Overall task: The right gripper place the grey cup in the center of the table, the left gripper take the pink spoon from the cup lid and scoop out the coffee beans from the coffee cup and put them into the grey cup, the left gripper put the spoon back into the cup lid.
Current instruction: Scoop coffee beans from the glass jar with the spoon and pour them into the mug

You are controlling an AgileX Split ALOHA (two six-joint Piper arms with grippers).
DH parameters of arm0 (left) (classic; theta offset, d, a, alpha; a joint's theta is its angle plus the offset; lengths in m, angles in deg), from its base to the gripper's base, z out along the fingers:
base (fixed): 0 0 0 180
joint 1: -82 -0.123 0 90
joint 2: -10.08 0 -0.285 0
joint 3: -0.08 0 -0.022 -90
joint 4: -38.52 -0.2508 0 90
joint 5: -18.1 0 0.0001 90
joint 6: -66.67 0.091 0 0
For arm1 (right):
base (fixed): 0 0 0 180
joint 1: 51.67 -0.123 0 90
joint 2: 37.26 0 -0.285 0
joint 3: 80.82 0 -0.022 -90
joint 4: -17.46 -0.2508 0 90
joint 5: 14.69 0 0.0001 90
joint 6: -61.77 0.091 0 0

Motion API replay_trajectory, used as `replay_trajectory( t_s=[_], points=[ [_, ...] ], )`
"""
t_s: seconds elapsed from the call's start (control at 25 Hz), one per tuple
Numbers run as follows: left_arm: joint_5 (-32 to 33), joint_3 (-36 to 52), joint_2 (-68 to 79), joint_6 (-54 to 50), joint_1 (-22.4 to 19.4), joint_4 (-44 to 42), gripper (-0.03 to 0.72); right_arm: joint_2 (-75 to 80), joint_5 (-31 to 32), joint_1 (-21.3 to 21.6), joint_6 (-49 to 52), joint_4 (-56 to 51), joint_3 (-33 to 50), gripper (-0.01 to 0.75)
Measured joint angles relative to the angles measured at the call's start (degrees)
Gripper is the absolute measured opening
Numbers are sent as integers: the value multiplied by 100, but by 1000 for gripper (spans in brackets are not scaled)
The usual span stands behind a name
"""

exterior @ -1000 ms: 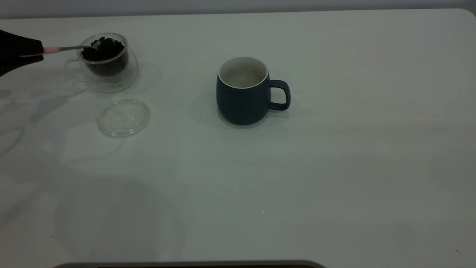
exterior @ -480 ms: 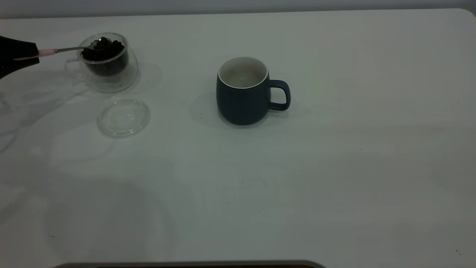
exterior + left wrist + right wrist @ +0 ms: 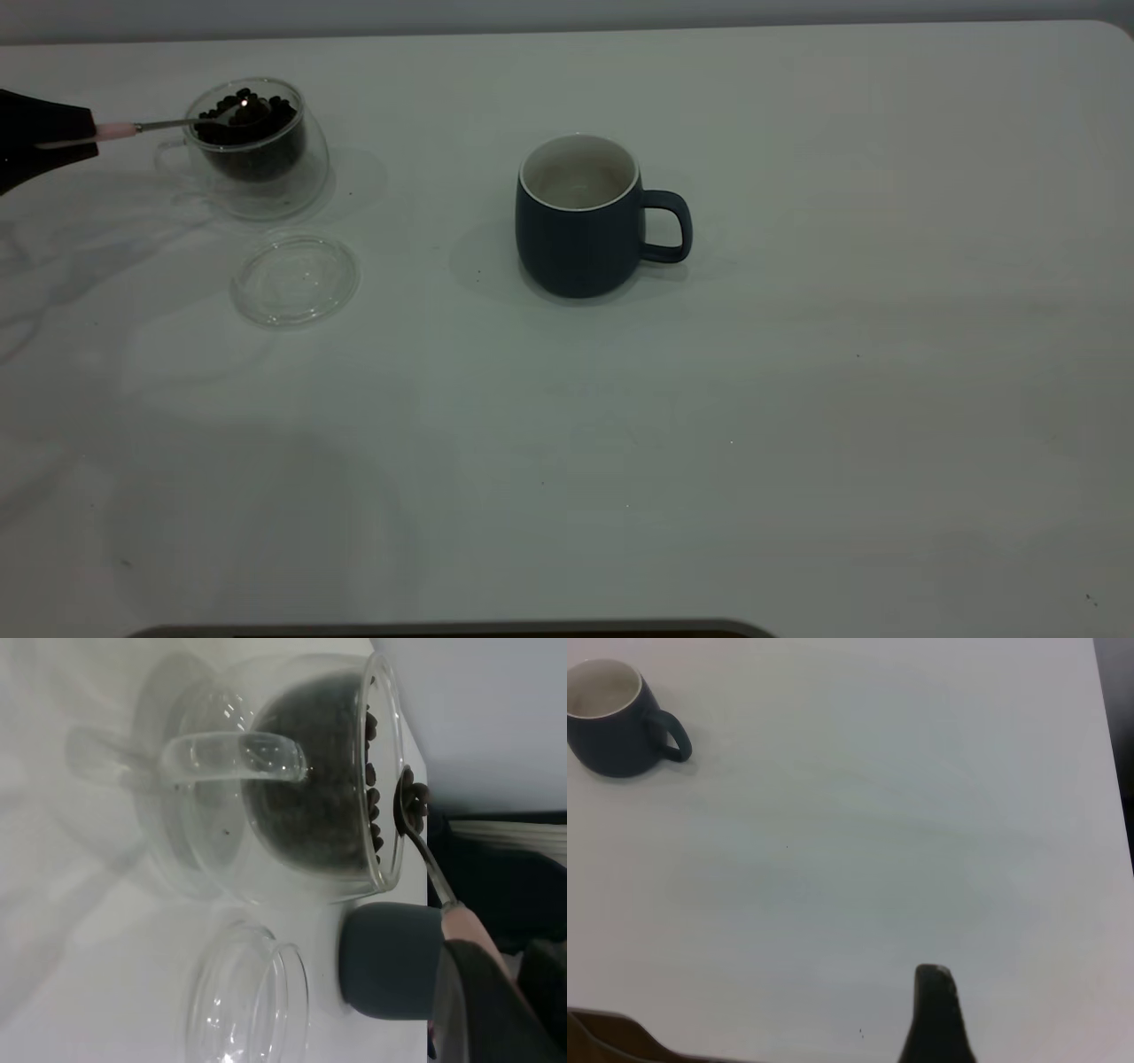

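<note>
Exterior view shows you the left gripper (image 3: 40, 133) clamped on the pink spoon (image 3: 168, 121), its bowl holding coffee beans just above the coffee cup (image 3: 257, 151); the grey cup (image 3: 580, 217) waits mid-table, unfilled, the cup lid (image 3: 295, 279) bare.

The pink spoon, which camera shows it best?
The exterior view: the pink spoon runs from the left claw to its bowl over the coffee beans. The left wrist view shows it close but partly hidden. The right wrist view misses it.
</note>
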Motion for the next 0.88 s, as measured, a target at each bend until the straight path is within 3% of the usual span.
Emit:
replay_trajectory(
  t_s=[0.56, 0.88],
  points=[
    [23, 0, -217, -115, 107, 18, 121, 0, 0, 0, 0, 0, 0, 588],
    [23, 0, -324, -214, 582, 128, 121, 0, 0, 0, 0, 0, 0, 588]
  ],
)
